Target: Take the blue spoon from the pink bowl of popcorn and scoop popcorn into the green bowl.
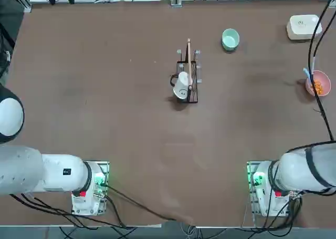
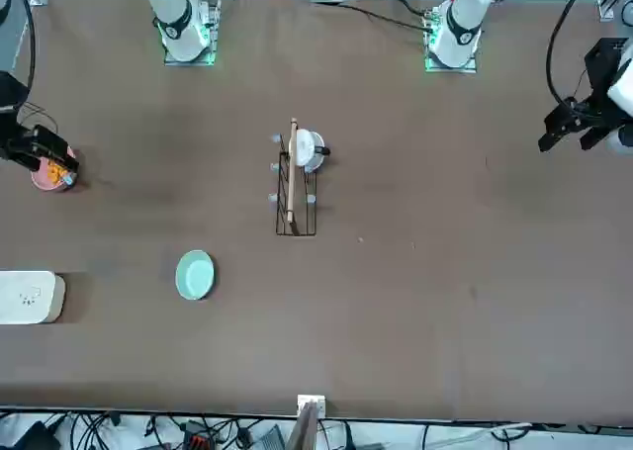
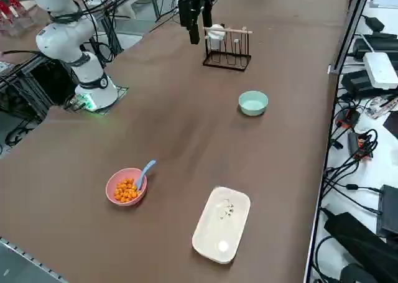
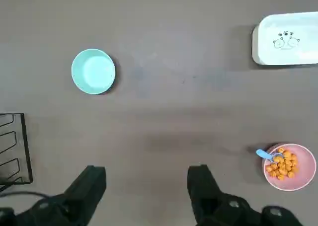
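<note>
Gripper: we see the right gripper (image 4: 147, 170) held high over the tabletop (image 3: 186, 134), looking straight down on it; its two dark fingers are spread wide with only bare tabletop showing between them, and it grips nothing.

Blue spoon: the blue spoon (image 3: 144, 173) sits in the pink bowl (image 3: 126, 186), untouched. Its scoop end lies among the popcorn (image 3: 126, 190), and its thin handle leans up and out over the rim on the side facing the tabletop's far edge.

Pink bowl: it stands close to the tabletop's right edge, about halfway between the robot's edge and the far edge. We see it upright, with a small heap of orange-yellow pieces inside.

Green bowl: the green bowl (image 3: 253, 102) stands upright nearer the far edge, right of the tabletop's middle and well apart from the pink bowl. We see only its pale inside, with no popcorn in it.

White box: a white rounded-square box (image 3: 221, 224) lies by the far right corner, near the pink bowl but not touching it.

Rack: a black wire rack (image 3: 227, 50) stands about mid-tabletop, with a white mug (image 3: 216, 32) hung at the end nearer the robot.
</note>
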{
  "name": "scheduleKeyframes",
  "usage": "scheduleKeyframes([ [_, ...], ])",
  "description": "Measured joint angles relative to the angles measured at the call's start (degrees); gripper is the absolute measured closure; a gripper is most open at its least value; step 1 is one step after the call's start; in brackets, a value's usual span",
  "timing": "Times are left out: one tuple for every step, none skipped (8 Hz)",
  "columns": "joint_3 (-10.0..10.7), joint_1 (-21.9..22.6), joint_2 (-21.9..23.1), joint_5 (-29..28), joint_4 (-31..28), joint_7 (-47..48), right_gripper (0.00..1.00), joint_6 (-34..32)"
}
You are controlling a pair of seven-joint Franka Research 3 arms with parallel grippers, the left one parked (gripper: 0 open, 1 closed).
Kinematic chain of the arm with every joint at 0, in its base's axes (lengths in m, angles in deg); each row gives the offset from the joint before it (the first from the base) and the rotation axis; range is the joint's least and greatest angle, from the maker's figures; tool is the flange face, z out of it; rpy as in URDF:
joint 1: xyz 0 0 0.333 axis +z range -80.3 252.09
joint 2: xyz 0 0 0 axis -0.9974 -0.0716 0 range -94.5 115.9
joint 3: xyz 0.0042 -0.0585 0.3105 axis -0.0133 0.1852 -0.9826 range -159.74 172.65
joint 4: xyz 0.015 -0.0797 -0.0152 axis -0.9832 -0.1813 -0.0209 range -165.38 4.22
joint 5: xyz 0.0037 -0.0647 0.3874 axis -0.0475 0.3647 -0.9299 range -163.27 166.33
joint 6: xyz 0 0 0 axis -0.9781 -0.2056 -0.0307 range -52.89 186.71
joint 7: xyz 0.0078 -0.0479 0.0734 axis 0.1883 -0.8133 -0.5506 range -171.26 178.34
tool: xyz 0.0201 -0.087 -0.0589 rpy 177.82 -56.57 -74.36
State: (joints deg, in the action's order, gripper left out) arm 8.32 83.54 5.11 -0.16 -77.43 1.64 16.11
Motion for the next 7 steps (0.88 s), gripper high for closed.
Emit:
scheduleKeyframes([
  [0.0,0.0,0.0,0.0,0.0,0.0,0.0,0.0],
  [0.0,0.0,0.0,0.0,0.0,0.0,0.0,0.0],
  [0.01,-0.03,0.0,0.01,0.0,0.0,0.0,-0.01],
  [0.06,-0.05,0.0,0.17,0.0,-0.01,0.0,-0.03],
  [0.14,-0.07,0.0,0.72,0.0,-0.02,0.0,-0.59],
  [0.21,-0.11,0.0,2.34,0.01,-0.02,0.0,-2.6],
  [0.24,-0.18,-0.12,5.02,-0.12,-0.02,0.0,-5.04],
])
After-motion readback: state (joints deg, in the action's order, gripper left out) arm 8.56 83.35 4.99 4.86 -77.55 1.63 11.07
